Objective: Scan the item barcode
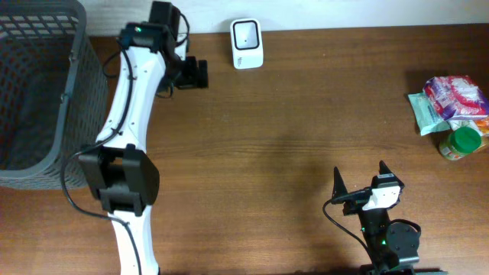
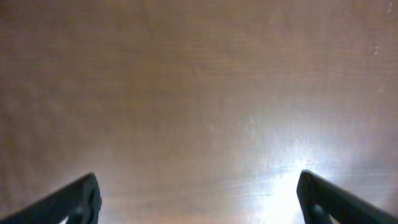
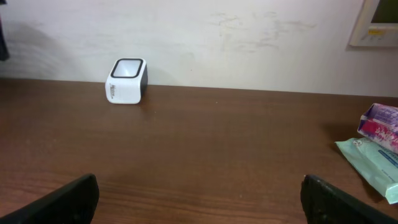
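Since neither pincer holds anything, the risks all lie ahead. The left pincer point(image 2: 198, 183) hangs with its jaws spread wide over bare table point(image 2: 199, 74), close beside the white scanner point(image 1: 247, 43) at the far edge. The right pincer point(image 1: 361, 179) sits equally wide open near the front edge, aimed across the wood toward the wall. The things to scan lie bunched at the far right, well apart from both arms: a pink-and-white pack point(image 1: 456, 94), a teal wipes pack point(image 1: 426, 112) touching it, and a green-lidded jar point(image 1: 461, 143) just beside both. That crowding is the first hazard, I judge: jaws coming down on one item could nudge its neighbour, and the jar might tip or roll away. The soft packs may crumple or slip in a two-finger grip, which would fold or hide the code. No barcode shows on any of them from these views, so the chosen item may reach the scanner with the wrong face toward its window. It would then need turning in the air, where a loose hold could drop it. The left arm, moving beside the scanner, could also block the right arm's carry, and the grey basket point(image 1: 38, 84) at left narrows the room for moving aside.
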